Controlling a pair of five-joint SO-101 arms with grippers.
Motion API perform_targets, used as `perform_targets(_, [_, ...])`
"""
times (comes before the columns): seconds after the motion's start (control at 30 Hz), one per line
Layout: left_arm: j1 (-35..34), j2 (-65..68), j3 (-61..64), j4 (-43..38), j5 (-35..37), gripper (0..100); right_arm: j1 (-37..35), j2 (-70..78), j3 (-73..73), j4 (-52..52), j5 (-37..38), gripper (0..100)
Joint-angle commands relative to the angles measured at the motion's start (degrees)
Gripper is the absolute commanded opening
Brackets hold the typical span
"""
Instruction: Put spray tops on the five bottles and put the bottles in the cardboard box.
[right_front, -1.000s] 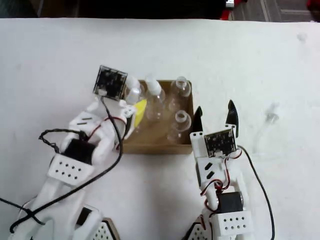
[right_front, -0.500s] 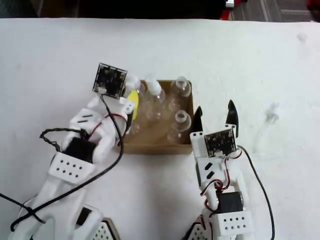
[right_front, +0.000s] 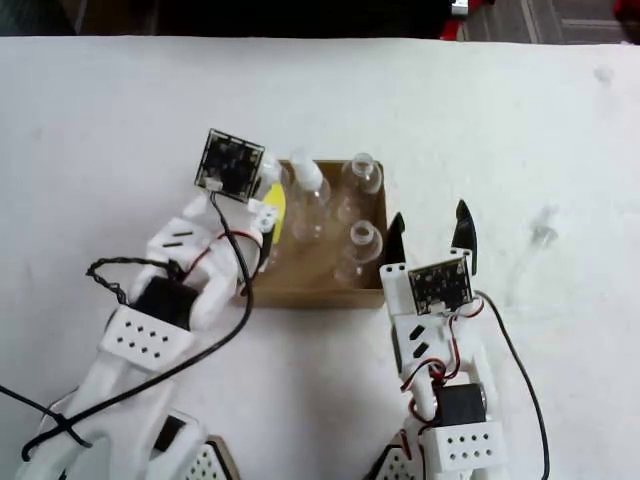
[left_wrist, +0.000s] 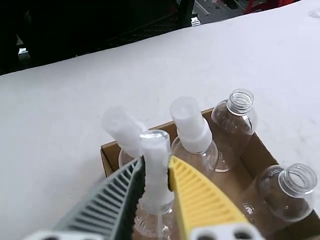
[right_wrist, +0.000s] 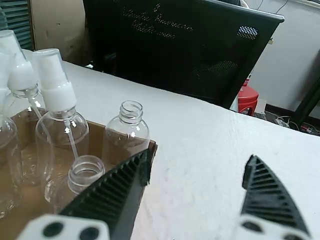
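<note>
Our left gripper (left_wrist: 156, 164) is clenched on a spray top (left_wrist: 154, 147), held upright over a bottle (left_wrist: 146, 221) in the box (left_wrist: 107, 152). We judge the risk lies here. If we press off-axis, the top may seat crooked, or the bottle may tip against the capped bottle (left_wrist: 207, 157) beside it. Our right gripper (right_wrist: 197, 164) sits spread wide beside the box, grasping nothing. Farther off, two open bottles (left_wrist: 240, 106) stand uncapped; a careless sweep could topple them.

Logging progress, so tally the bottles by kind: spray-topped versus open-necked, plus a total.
Spray-topped bottles: 3
Open-necked bottles: 2
Total: 5 bottles
</note>
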Motion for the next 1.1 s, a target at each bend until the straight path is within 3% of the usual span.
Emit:
perform_targets(0.0, [-0.4, -5.6, 0.4, 1.8, 0.8, 16, -0.3, 0.1, 0.4, -0.5, 0.8, 26.9])
perform_targets(0.07, [-0.9, -9.2, 0.5, 5.0, 1.0, 21, -0.3, 0.1, 0.4, -0.5, 0.8, 26.9])
perform_targets(0.27, [-1.8, -18.3, 0.7, 10.5, 2.9, 21, -0.3, 0.1, 0.4, -0.5, 0.8, 26.9])
perform_targets(0.6, [-2.3, -28.4, 5.8, 11.1, 2.9, 21, -0.2, 0.1, 0.4, -0.5, 0.8, 26.9])
perform_targets(0.9, [-12.2, -29.2, 6.6, 11.0, 3.4, 21, -0.2, -0.1, 0.4, -0.6, 0.8, 26.9])
perform_targets(1.07, [-18.9, -27.6, 6.3, 7.7, 9.4, 21, 0.2, -0.3, 0.4, -1.0, 0.8, 26.9])
